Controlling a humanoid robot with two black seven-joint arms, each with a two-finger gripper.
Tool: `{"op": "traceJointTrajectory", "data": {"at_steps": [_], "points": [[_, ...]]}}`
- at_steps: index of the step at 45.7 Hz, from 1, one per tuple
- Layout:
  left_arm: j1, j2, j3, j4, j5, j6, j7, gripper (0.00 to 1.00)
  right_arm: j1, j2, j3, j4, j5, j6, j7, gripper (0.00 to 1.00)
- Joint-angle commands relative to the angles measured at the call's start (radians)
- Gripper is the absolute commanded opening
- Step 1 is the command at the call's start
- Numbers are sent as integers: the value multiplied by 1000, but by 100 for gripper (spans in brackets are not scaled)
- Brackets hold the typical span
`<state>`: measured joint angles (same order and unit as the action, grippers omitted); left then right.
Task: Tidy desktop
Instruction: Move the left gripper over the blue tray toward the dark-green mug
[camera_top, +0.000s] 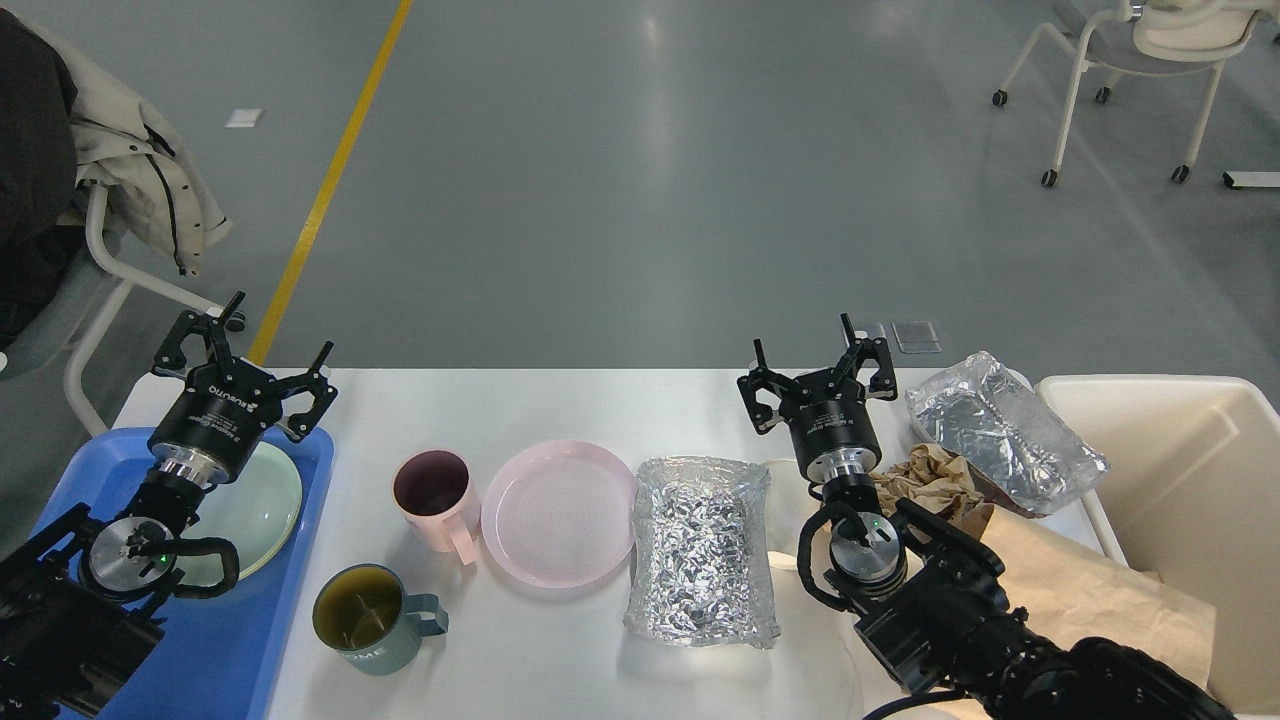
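Observation:
The white desktop (560, 400) spans the middle of the head view. On it stand a pink mug (433, 497), a pink plate (557, 511), a teal mug (365, 617) and a foil tray (702, 550). A second foil tray (1003, 430) lies at the right, beside crumpled brown paper (935, 475). My left gripper (255, 345) is open and empty above the far end of the blue tray (295, 560), over a pale green plate (262, 505). My right gripper (812, 362) is open and empty, hovering beyond the foil tray in the middle.
A cream bin (1190, 500) stands off the desktop's right edge, with a brown paper bag (1090, 590) lying against it. A chair with a coat (130, 190) is at the far left, another chair (1130, 60) far right.

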<state>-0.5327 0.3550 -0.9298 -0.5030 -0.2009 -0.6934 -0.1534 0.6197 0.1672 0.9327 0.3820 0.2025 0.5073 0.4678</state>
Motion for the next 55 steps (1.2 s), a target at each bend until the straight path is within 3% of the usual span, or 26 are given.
{"op": "traceJointTrajectory", "data": {"at_steps": [1, 14, 24, 28, 36, 41, 46, 55], "points": [[3, 6, 0, 0, 0, 2, 1, 97, 0, 0, 0, 0, 0, 0, 0, 100], [-10, 28, -6, 3, 0, 2, 0, 97, 0, 0, 0, 0, 0, 0, 0, 100], [-6, 140, 5, -55, -5, -1, 1, 97, 0, 0, 0, -2, 0, 0, 0, 100], [-38, 225, 67, -62, 1, -3, 5, 97, 0, 0, 0, -2, 0, 0, 0, 100], [-260, 487, 484, -71, 6, -18, 2, 97, 0, 0, 0, 0, 0, 0, 0, 100], [-464, 584, 794, -155, 6, -43, -5, 97, 0, 0, 0, 0, 0, 0, 0, 100], [-686, 650, 1113, -333, 6, -35, -11, 97, 0, 0, 0, 0, 0, 0, 2, 100], [-1101, 711, 1641, -693, 41, 9, -89, 97, 0, 0, 0, 0, 0, 0, 0, 100]]}}
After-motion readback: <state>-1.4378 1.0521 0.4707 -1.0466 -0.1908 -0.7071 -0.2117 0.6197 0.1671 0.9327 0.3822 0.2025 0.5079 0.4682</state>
